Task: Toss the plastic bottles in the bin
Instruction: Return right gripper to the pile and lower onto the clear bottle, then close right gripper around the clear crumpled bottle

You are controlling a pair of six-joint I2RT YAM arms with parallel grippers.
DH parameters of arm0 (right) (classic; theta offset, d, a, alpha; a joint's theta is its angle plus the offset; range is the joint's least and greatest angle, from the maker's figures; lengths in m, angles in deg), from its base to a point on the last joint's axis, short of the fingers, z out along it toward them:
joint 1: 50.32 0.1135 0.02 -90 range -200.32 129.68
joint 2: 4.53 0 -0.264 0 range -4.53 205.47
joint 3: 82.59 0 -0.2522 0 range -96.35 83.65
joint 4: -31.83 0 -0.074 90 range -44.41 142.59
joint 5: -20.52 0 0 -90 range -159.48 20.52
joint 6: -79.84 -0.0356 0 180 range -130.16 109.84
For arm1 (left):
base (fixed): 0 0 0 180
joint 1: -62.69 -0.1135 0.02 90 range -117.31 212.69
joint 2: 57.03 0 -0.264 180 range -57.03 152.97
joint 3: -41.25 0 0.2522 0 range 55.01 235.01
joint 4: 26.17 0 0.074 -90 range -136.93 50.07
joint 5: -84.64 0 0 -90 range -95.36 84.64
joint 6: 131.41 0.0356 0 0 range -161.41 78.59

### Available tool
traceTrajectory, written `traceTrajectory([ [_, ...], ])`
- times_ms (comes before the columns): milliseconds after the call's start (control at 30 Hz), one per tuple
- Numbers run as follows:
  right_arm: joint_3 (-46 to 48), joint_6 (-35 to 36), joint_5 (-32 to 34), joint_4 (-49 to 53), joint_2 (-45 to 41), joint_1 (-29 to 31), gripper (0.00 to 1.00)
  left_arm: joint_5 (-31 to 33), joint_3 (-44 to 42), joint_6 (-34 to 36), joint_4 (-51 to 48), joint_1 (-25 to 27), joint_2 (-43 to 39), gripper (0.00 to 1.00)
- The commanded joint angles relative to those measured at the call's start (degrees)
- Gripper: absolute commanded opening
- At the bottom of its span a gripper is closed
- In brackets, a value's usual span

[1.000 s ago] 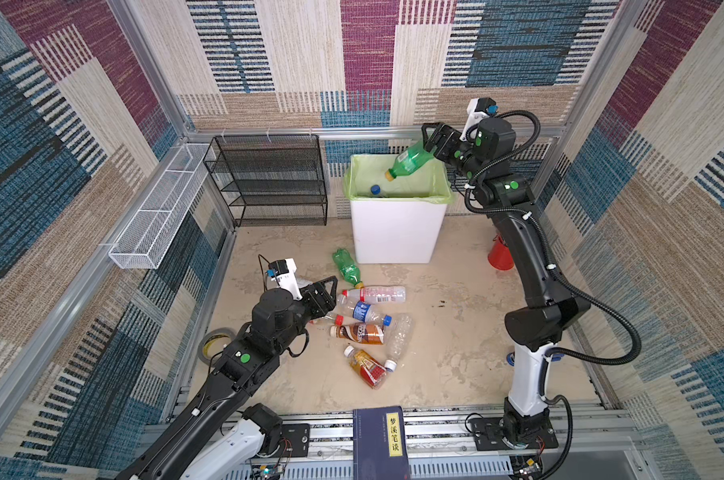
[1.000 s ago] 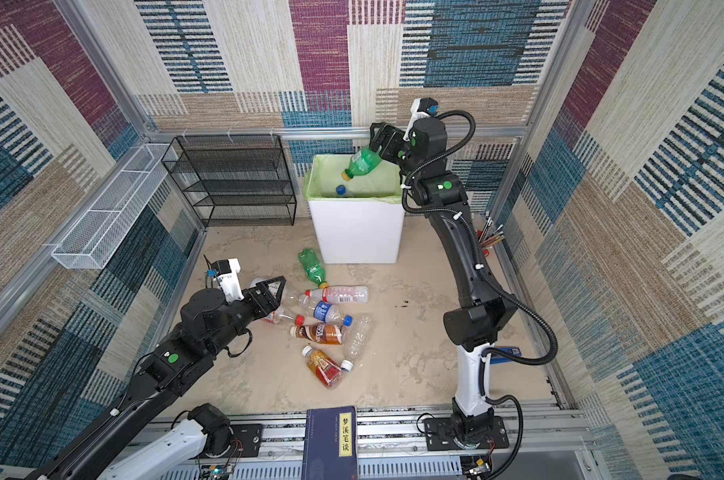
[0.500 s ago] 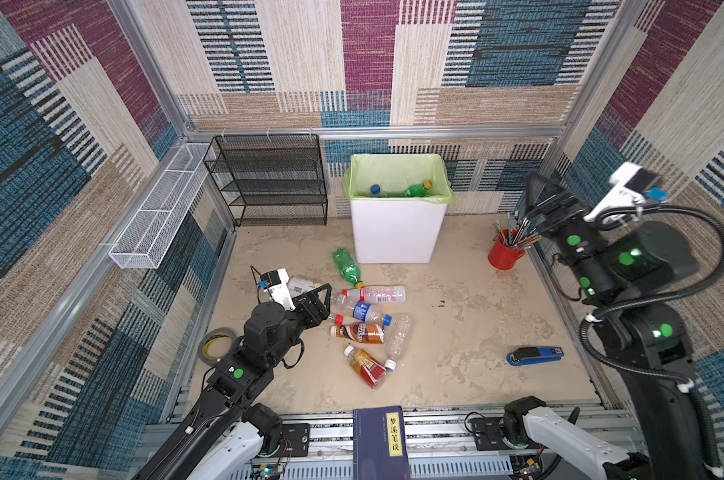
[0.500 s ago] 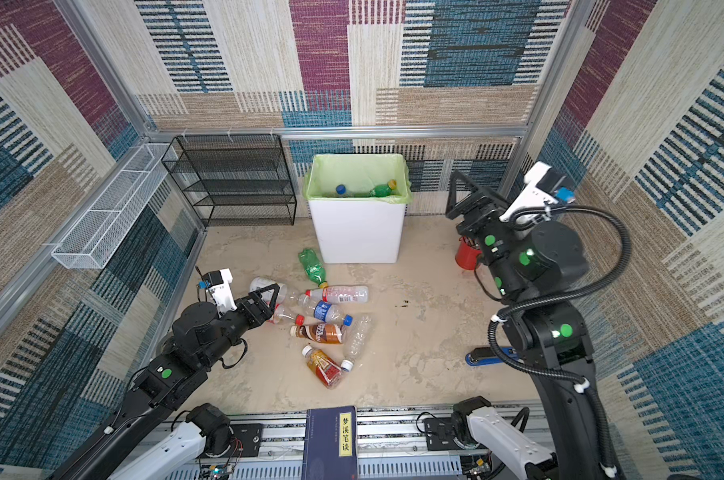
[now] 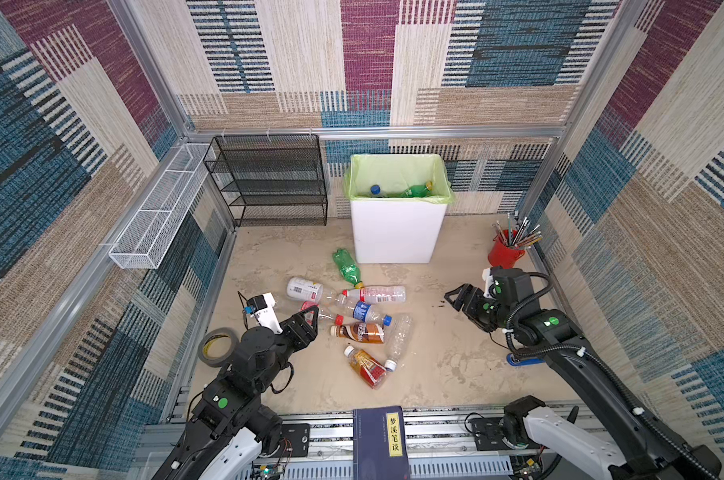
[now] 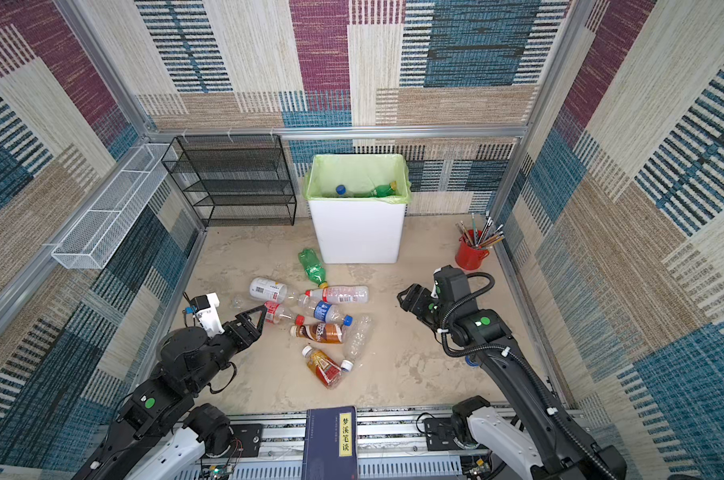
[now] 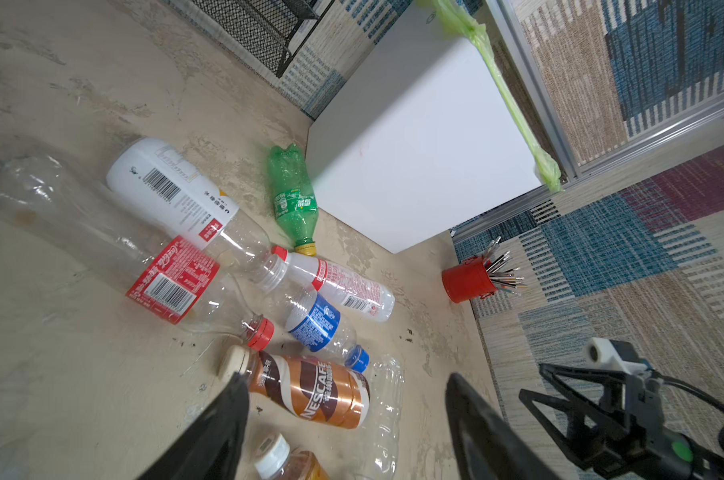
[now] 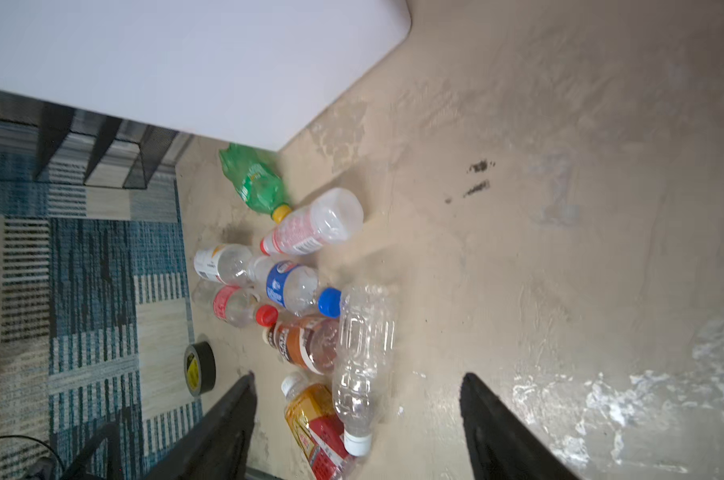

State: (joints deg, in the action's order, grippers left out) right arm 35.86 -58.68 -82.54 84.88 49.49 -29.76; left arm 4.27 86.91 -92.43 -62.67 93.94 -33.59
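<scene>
Both claws are empty. My left claw (image 5: pixel 308 318) is spread, low at the edge of the heap away from the bin (image 5: pixel 397 237). My right claw (image 5: pixel 455 297) is also spread, at the heap's other flank, nearer the bin.

The plastic bottles (image 5: pixel 358 320): eight by my count, lying in a loose heap on the floor in front of the bin. The green bottle (image 5: pixel 347 268) lies closest to it. Two more show inside the bin.

Risks, as I judge them:
- The bottles touch and overlap. Closing on one likely shoves its neighbours, and round bodies roll.
- The clear unlabelled bottle (image 5: pixel 397 338) looks thin. It may crumple or squirt out of the jaws.
- Both claws face the same heap, so reaching together invites a clash.
- The red cup of pencils (image 5: pixel 503 253) stands beside the bin on my right arm's side. A wide swing could tip it.
- Letting go short of the bagged rim would bounce a bottle back out.

The floor is flat, beige and mottled, with dark specks. It looks hard.

The walls are woven patchwork in blue, maroon and tan on aluminium framing. A black mesh rack (image 5: pixel 268 183) stands beside the bin, and a tape roll (image 5: pixel 217 347) lies well away from it.
</scene>
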Motion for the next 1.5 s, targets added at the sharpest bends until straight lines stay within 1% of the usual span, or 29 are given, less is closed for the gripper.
traceTrajectory([
  [0,3.0,-3.3,-3.9,-1.1,1.0,2.5,0.79,1.4,-0.5,-2.4,-5.9,-0.1,-2.5,0.75],
  [167,5.3,-5.9,-5.0,-4.5,4.7,7.7,0.79,1.5,-0.5,-3.3,-9.7,0.0,-5.0,0.75],
  [333,6.3,-9.0,-5.2,-9.4,9.7,13.9,0.81,1.7,-0.5,-3.6,-11.5,0.0,-6.6,0.75],
  [433,6.0,-10.1,-4.8,-12.1,12.8,16.6,0.82,1.5,-0.3,-3.6,-12.2,0.0,-7.2,0.75],
  [633,4.0,-10.3,-3.9,-15.1,19.2,18.8,0.83,1.9,-0.1,-3.7,-13.8,0.0,-9.0,0.75],
  [967,1.5,-8.5,-4.1,-18.8,28.4,19.5,0.83,2.6,0.0,-3.8,-16.1,-0.1,-11.1,0.75],
  [1167,0.6,-6.6,-3.9,-19.3,33.5,19.8,0.77,2.8,0.1,-3.8,-16.0,0.0,-11.1,0.75],
  [1300,1.5,-6.2,-3.7,-20.4,35.1,19.8,0.7,2.9,0.2,-3.6,-15.8,0.0,-10.7,0.75],
  [1400,2.5,-6.1,-3.0,-20.9,34.2,19.8,0.64,2.7,0.4,-3.3,-15.1,0.0,-10.0,0.75],
  [1467,3.4,-5.8,-1.4,-20.6,31.9,19.8,0.61,2.6,0.6,-3.1,-14.5,0.0,-9.2,0.75],
])
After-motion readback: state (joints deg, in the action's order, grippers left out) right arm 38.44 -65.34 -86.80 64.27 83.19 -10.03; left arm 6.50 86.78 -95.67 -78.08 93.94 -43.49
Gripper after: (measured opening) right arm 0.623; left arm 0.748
